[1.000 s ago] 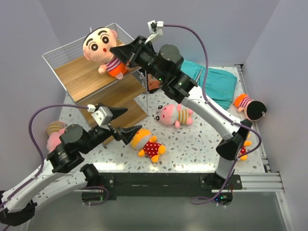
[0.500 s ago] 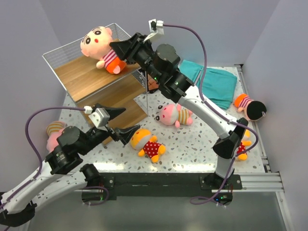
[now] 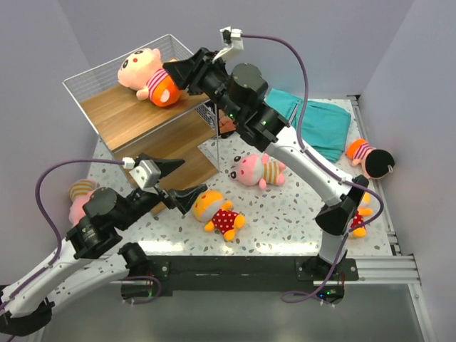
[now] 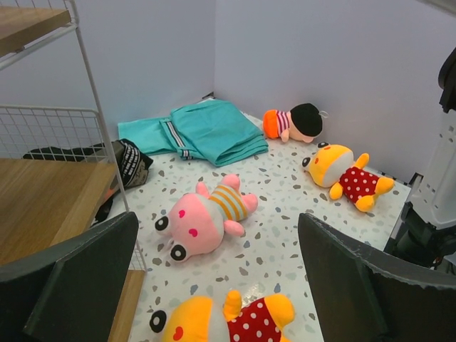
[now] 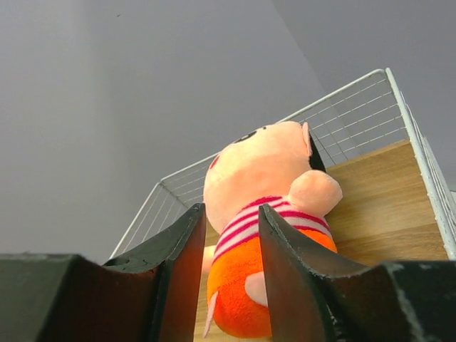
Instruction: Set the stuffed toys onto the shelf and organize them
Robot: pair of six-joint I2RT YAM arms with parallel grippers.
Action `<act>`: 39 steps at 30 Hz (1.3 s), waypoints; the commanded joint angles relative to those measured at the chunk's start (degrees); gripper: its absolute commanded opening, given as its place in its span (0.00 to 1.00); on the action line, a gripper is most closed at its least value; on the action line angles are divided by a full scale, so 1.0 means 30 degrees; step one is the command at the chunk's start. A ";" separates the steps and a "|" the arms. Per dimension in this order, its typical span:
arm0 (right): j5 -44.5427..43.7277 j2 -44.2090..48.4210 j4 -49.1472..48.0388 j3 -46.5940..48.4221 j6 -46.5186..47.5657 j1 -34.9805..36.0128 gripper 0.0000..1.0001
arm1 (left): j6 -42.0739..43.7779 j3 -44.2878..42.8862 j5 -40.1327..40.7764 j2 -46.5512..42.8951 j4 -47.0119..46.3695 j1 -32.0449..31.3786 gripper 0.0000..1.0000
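Observation:
A stuffed toy (image 3: 149,75) with a peach-pink head, pink-striped top and orange shorts lies on its side on the top board of the shelf (image 3: 114,117). My right gripper (image 3: 173,71) is at its shorts, jaws a little apart; in the right wrist view the toy (image 5: 274,214) lies just past the gripper (image 5: 231,210). My left gripper (image 3: 187,178) is open and empty above a yellow-headed toy in red polka dots (image 3: 217,212), seen low in the left wrist view (image 4: 221,324). A pink toy in a striped top (image 3: 256,169) lies mid-table.
A folded teal cloth (image 3: 317,121) lies at the back right. A black-haired toy (image 3: 370,158) and a yellow toy (image 3: 360,217) lie at the right edge. A pink toy (image 3: 80,199) lies left of the shelf. A black bundle (image 4: 121,157) sits beside the shelf.
The right gripper opened a little at the peach-headed toy on the top board. The toy went from upright to lying on its side. The left arm barely moved.

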State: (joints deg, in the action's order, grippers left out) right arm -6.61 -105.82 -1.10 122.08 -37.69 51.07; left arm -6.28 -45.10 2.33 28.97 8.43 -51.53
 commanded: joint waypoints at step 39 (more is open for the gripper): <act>-1.8891 -0.3422 1.3900 -0.7131 0.3832 -1.4351 0.60 | 0.0015 0.0122 -0.0014 0.0830 -0.0406 -0.0109 1.00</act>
State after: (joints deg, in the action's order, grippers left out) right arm -59.02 -111.77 37.76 92.58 -26.48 11.75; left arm -6.35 -45.08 3.22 30.87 9.13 -51.53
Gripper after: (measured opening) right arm 0.602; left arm 0.996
